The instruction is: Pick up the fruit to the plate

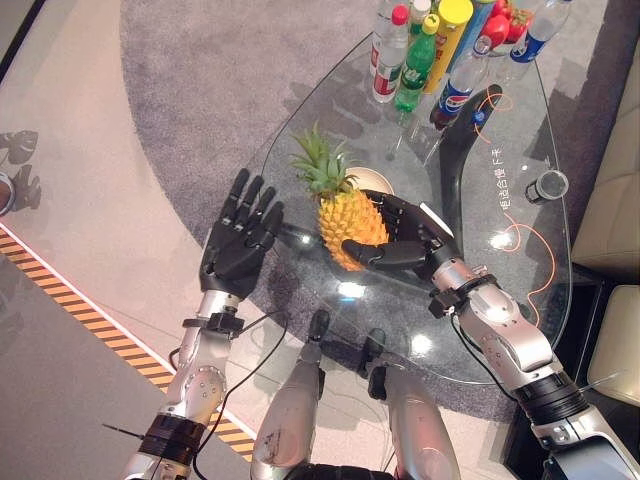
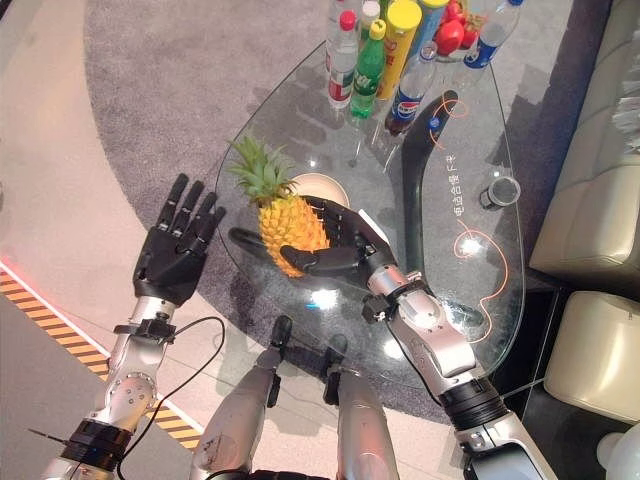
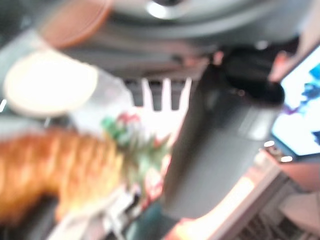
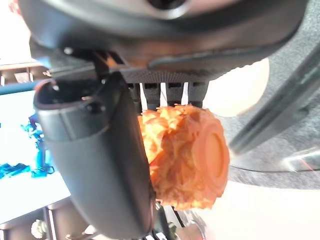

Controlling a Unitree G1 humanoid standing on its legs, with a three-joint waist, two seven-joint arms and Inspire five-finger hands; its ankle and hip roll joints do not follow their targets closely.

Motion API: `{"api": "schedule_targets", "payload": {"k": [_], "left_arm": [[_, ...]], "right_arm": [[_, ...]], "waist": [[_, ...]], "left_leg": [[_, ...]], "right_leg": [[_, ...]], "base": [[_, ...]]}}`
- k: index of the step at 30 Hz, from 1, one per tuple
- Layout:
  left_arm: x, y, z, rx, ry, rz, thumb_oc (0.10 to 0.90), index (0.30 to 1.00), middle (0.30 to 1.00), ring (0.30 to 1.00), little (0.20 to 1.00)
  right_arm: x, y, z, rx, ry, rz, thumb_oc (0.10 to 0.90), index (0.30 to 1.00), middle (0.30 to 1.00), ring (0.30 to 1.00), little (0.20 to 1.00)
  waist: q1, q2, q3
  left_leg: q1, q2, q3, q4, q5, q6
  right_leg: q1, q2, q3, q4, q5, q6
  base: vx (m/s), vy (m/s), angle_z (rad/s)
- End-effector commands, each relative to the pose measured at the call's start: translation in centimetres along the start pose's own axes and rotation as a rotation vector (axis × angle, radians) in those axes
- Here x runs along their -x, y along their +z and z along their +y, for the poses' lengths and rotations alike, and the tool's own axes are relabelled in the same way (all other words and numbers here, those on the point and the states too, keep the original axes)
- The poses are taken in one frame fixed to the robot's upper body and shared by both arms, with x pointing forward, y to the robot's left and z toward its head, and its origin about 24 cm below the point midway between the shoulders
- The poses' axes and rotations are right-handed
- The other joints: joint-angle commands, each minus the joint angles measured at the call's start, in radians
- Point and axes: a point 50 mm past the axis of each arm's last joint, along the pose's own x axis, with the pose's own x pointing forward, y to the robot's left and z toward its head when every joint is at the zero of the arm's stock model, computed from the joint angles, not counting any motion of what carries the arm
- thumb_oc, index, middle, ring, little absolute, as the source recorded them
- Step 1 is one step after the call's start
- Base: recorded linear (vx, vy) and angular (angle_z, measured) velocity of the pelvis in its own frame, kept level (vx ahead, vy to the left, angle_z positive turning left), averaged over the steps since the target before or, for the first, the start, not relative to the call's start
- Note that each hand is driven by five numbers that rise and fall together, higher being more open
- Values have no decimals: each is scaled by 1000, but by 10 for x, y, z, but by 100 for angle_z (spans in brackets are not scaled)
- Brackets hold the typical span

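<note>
Pineapple (image 1: 350, 225): held tilted well over on its side above the glass table (image 1: 520, 300), leafy crown toward the far-left, orange body low and near the table's front part. Its base was clear of the glass. In the right wrist view its round base end (image 4: 200, 155) faced the camera.

Right hand (image 1: 415, 240): grasped the pineapple; thumb curled across the near side of the fruit's body, fingers wrapped round the far side. The right wrist view showed the fruit wedged between the thumb and the row of fingers.

Left hand (image 1: 240, 245): fingers straight and spread, holding nothing, palm turned toward the pineapple; it hovered just off the table's left edge, near the fruit but apart from it.

Plate (image 1: 380, 182): pale, round, on the glass just behind the pineapple and the right hand, partly hidden by both. The fruit was not on it.

Bottles (image 1: 420, 50): a cluster of drink bottles stood at the far end of the table, well apart from the fruit, with some red fruit (image 1: 505, 22) behind them.

Small dark cup (image 1: 550, 185): at the table's right edge.

Rug (image 1: 200, 80): grey, under and around the table.

Floor marking (image 1: 60, 290): a yellow-and-black striped strip ran along the left.
</note>
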Motion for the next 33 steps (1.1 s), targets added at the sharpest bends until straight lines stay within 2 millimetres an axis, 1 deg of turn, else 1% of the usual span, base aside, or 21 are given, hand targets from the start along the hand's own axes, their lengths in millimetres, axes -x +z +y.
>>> {"api": "schedule_targets", "payload": {"k": [1, 5, 8, 14, 16, 21, 25, 26, 28, 33], "left_arm": [[-13, 27, -46, 19, -265, -124, 800, 900, 900, 900, 900], [-16, 24, -58, 11, -321, -91, 800, 900, 900, 900, 900], [-17, 23, -64, 8, -346, -76, 800, 900, 900, 900, 900], [-19, 19, -67, -19, -355, -42, 800, 900, 900, 900, 900], [-20, 19, -68, -37, -355, -39, 800, 900, 900, 900, 900], [-21, 21, -72, -119, -364, -46, 800, 900, 900, 900, 900], [-21, 30, -70, -183, -290, -89, 800, 900, 900, 900, 900], [-22, 34, -69, -224, -259, -115, 800, 900, 900, 900, 900], [-21, 37, -67, -251, -208, -145, 800, 900, 900, 900, 900], [-19, 41, -63, -270, -144, -178, 800, 900, 900, 900, 900]], "right_arm": [[-6, 94, 38, 98, 234, -430, 100, 300, 300, 300, 200], [-8, 92, 44, 98, 261, -412, 100, 300, 300, 300, 200], [-8, 88, 50, 98, 293, -391, 100, 300, 300, 300, 200], [-11, 86, 60, 78, 313, -380, 100, 300, 300, 300, 200], [-13, 85, 66, 89, 325, -365, 100, 300, 300, 300, 200], [-17, 74, 76, 156, 342, -262, 100, 300, 300, 300, 200], [-16, 66, 82, 208, 377, -219, 100, 300, 300, 300, 200], [-14, 66, 88, 241, 418, -211, 100, 300, 300, 300, 200], [-12, 66, 95, 283, 475, -202, 100, 300, 300, 300, 200], [-6, 66, 111, 367, 641, -189, 100, 300, 300, 300, 200]], "waist": [[-27, -45, -22], [-25, -49, -22], [-25, -52, -22], [-23, -54, -22], [-23, -53, -22], [-21, -48, -22], [-17, -44, -22], [-17, -43, -22], [-15, -41, -22], [-7, -42, -22]], "left_leg": [[1, -48, 12, 154, -119, 21], [0, -50, 14, 143, -117, 26], [1, -51, 15, 139, -119, 30], [10, -53, 12, 131, -119, 34], [11, -54, 11, 129, -119, 35], [10, -56, 10, 125, -116, 35], [16, -58, 5, 112, -111, 35], [14, -59, 4, 110, -110, 36], [9, -61, 0, 108, -107, 37], [0, -66, -10, 114, -108, 36]], "right_leg": [[102, 15, 61, -133, 63, 48], [94, 14, 71, -138, 69, 54], [91, 14, 77, -141, 72, 57], [95, 15, 89, -148, 76, 61], [92, 16, 94, -146, 76, 63], [88, 15, 98, -145, 76, 63], [90, 15, 99, -146, 75, 64], [86, 15, 101, -147, 76, 66], [80, 14, 103, -145, 75, 65], [73, 12, 103, -141, 73, 64]], "base": [[0, 0, 0], [0, 0, 0], [0, 0, 0], [0, 0, 0], [0, 0, 0], [6, 20, 0], [8, 17, 0], [0, 0, 0], [0, 0, 0], [0, 0, 0]]}}
